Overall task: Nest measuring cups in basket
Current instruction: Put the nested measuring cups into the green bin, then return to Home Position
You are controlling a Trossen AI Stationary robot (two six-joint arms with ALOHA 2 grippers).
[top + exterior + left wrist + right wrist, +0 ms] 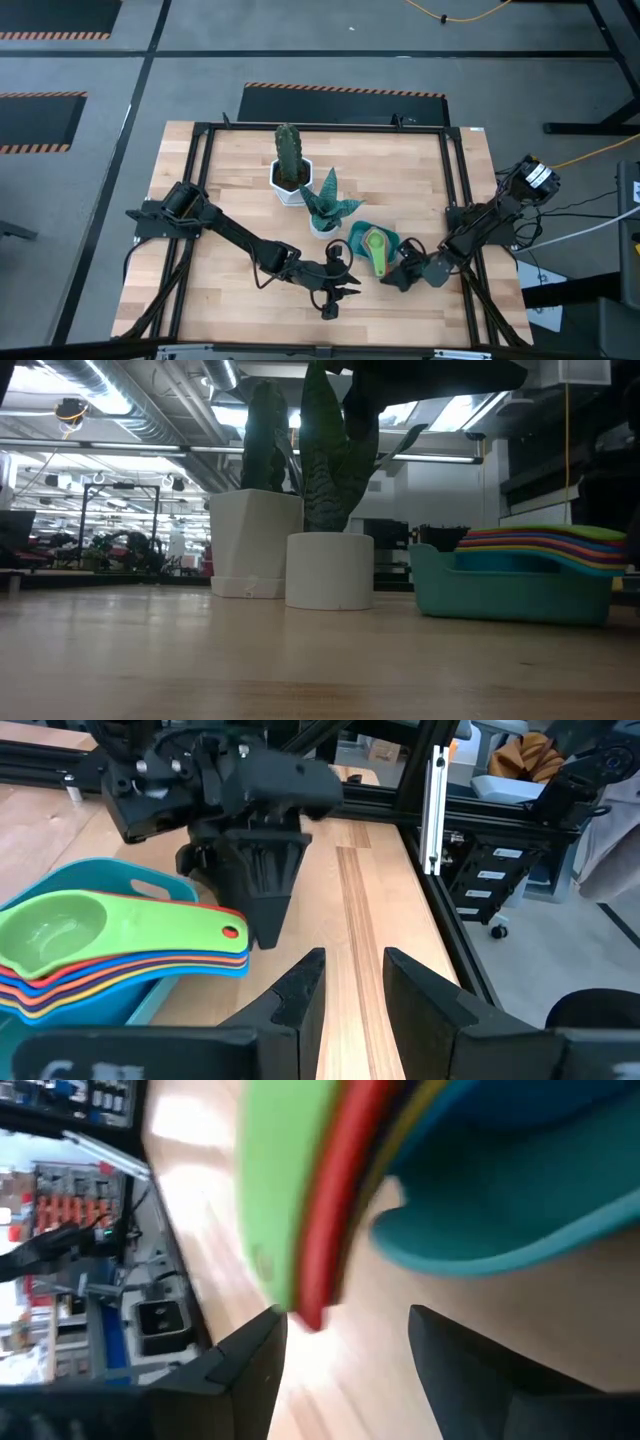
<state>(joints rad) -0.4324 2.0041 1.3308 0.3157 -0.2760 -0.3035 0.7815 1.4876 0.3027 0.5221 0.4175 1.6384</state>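
The measuring cups lie nested in one stack, the green one on top, inside the teal basket at the table's near right. Their flat handles stick out over the basket's rim toward the near edge. My right gripper is open at the handles' free ends, which lie just ahead of the gap between its fingers. I see no touch. My left gripper stands open a little to the left of the basket, nothing between its fingers.
A cactus in a white hexagonal pot and a striped plant in a round white pot stand just behind and left of the basket. Black frame rails run along the table's sides. Bare wood lies at the near left.
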